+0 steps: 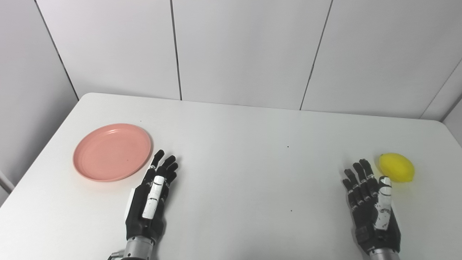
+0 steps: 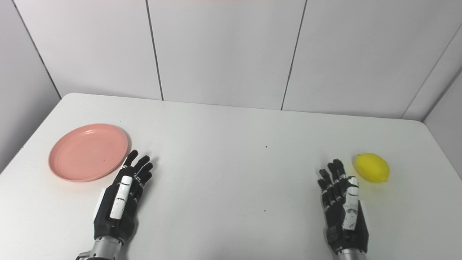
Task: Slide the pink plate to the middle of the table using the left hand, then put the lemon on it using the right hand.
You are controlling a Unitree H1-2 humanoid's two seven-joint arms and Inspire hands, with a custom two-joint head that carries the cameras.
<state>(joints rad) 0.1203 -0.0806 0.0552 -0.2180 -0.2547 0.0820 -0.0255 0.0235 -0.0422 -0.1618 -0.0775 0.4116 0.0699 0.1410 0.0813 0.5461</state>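
Left eye view: a white table [image 1: 238, 144] runs back to a wall of pale panels [image 1: 245, 50]. The pink plate [image 1: 112, 151] lies flat on the table's left part, well away from the middle. The left hand [image 1: 151, 198] is just right of the plate's near edge, its fingers [image 1: 166, 167] stretched forward, slightly spread and holding nothing; the outermost fingertip is just beside the plate's rim, though contact cannot be told. The thumb, in a white shell, runs along the top of the hand. On the far right the lemon [image 1: 396, 167] rests on the table. The right hand [image 1: 373, 206] is just on the near side of it and a little to the left, fingers extended, apart and empty — the white-shelled thumb tip lies close below the lemon's near edge. This view also shows a strip of the side wall and floor at the lower left, beyond the table's edge.

Right eye view: the same layout, with everything sitting further left in the picture. The pink plate [image 2: 89, 151] nears the left border, and more bare table shows to the right of the lemon [image 2: 372, 167], along with the table's rounded far right corner. The gap between the left hand [image 2: 121, 202] and the plate's rim reads a little clearer here — the fingertip seems just short of it. The right hand [image 2: 343, 209] points forward with flat, parted fingers, the lemon just beyond its thumb side. Both wrists enter from the bottom edge, the palms turned inward.
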